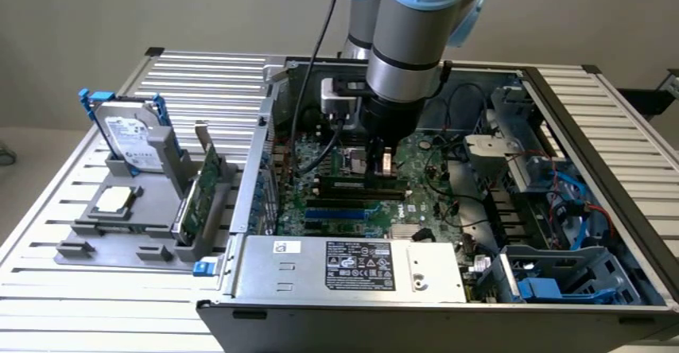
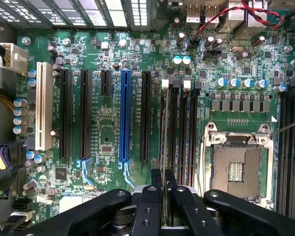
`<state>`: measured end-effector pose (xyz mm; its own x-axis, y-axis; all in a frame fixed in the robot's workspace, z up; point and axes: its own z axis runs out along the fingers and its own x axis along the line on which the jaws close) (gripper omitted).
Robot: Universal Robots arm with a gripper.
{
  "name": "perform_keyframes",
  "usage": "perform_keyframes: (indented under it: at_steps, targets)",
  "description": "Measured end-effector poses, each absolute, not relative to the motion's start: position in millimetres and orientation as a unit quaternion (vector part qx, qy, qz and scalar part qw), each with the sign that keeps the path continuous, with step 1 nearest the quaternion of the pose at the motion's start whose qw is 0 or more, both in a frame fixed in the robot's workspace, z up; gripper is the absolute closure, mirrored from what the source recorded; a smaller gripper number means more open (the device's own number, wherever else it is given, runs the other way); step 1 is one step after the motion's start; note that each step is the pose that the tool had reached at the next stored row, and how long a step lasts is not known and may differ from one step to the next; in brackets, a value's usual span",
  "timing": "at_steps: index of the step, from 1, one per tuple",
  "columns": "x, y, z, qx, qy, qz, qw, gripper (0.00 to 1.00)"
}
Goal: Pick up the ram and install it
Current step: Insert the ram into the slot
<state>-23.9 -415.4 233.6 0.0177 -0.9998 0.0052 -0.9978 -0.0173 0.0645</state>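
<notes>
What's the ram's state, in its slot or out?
On edge at a memory slot: the ram runs along it, the gripper shut on it. Fully seated or not, cannot tell.

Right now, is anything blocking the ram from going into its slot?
Nothing visible blocks it. The ram, held edge-on between the fingers, is lined up right at the black memory slots, with no cable or part between them.

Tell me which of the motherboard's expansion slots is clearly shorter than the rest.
The short black plastic slot, sitting between a long black slot and the long blue slot; every other slot runs far longer.
</notes>
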Motion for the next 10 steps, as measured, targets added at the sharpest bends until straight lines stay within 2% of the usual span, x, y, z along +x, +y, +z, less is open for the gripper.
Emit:
perform_keyframes:
  at_steps: [10]
  targets:
    - [-24.0,-414.8,232.1,0.718,-0.695,-0.021,0.025,0.86]
